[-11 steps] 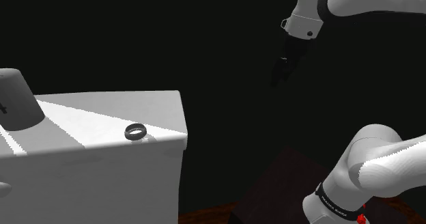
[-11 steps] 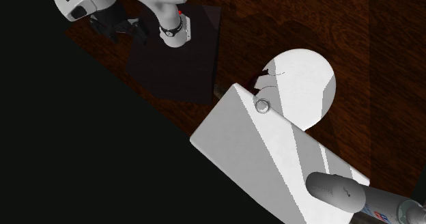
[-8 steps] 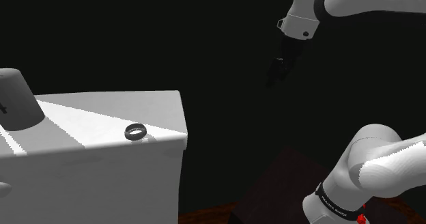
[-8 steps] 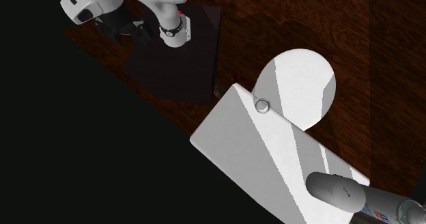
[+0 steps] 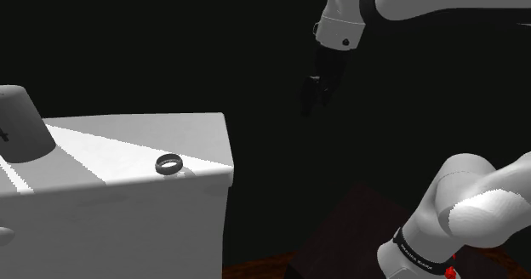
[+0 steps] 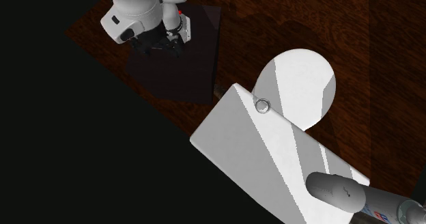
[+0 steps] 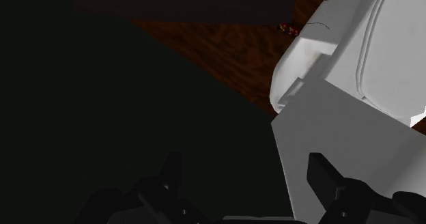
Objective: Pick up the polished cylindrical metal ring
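Ring (image 5: 169,163): lying flat on the block, untouched, well apart from the gripper (image 5: 308,99), lower than it and toward the shoulder view's left.
Gripper: hanging in mid-air, spread wide, carrying nothing.
Fingers (image 7: 324,178): standing apart and pointing down, with the block's white side showing beyond one of them.
Change: the hand is swinging toward the shoulder view's left. It is nearer the block than half a second ago and a little lower.
Arm (image 5: 400,1): reaching out from the stand (image 6: 177,59), with the hand now passing above it in the second exterior view.
Block (image 5: 128,141): white, carrying the ring close to the corner nearest the arm, just beside the edge.
Cylinder (image 5: 21,124): grey, sitting at the block's far end, well apart from the ring.
Meaning: I'm judging the approach as only partly done. The hand is closing in, but it still needs to get over that corner and come down before any grasp.
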